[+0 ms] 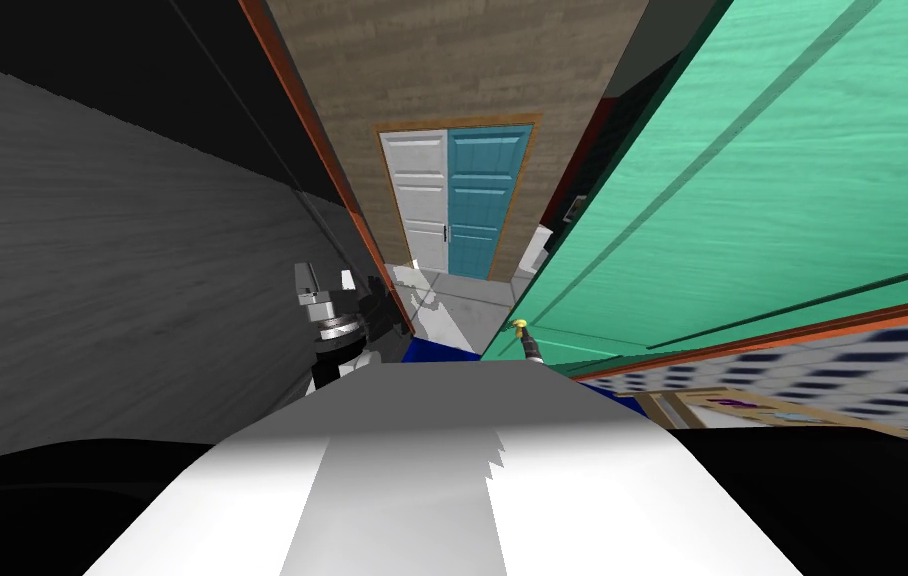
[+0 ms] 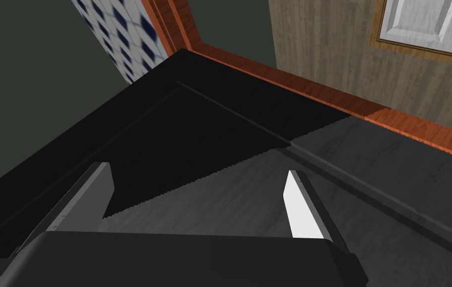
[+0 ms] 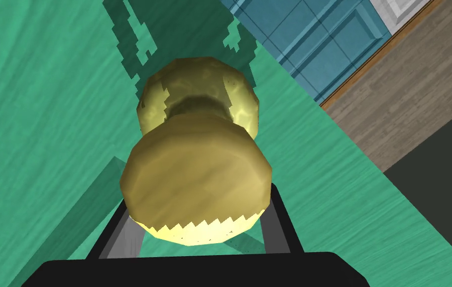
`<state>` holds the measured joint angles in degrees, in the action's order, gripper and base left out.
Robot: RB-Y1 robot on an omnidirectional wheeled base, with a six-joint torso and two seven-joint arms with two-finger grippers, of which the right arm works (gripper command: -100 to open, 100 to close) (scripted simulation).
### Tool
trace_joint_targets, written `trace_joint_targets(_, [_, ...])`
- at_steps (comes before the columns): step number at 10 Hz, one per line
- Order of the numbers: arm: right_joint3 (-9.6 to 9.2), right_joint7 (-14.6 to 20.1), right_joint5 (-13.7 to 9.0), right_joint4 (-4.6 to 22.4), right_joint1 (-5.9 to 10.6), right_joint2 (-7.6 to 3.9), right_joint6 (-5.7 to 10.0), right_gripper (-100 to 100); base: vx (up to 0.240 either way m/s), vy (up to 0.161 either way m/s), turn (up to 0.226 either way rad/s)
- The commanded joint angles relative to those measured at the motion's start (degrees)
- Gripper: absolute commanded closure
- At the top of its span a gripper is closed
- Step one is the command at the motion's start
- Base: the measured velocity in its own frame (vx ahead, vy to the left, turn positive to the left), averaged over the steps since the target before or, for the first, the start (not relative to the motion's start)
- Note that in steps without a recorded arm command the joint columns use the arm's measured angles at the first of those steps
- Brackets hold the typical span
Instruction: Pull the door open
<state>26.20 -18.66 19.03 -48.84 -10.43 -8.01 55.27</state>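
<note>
The green door stands slanted at my right, and its face lies close behind the knob in the right wrist view. Its brass knob sits between the fingers of my right gripper, which press its sides; the gripper is shut on the knob. My left gripper hangs at my left, open with nothing between its fingers, close to a dark grey panelled surface.
A red-brown door frame runs along the dark grey wall on my left. Ahead, a narrow passage leads to a white and teal double door. A blue-and-white checkered wall lies at the lower right.
</note>
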Motion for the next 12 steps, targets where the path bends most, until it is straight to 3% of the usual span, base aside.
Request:
trace_joint_targets(1, [-0.76,2.86,-1.17,0.34,0.24,0.1,-0.22,100,-0.051,-0.022,0.063])
trace_joint_targets(5, [-1.61,7.7,-3.42,0.96,0.86,-0.24,-0.58,100,-0.058,-0.019,0.07])
trace_joint_targets(7, [-2.47,11.37,-5.71,1.59,1.5,-0.59,-0.93,100,-0.071,-0.016,0.081])
trace_joint_targets(12, [-3.37,17.21,-8.1,2.25,2.17,-0.95,-1.31,100,-0.054,-0.02,0.061])
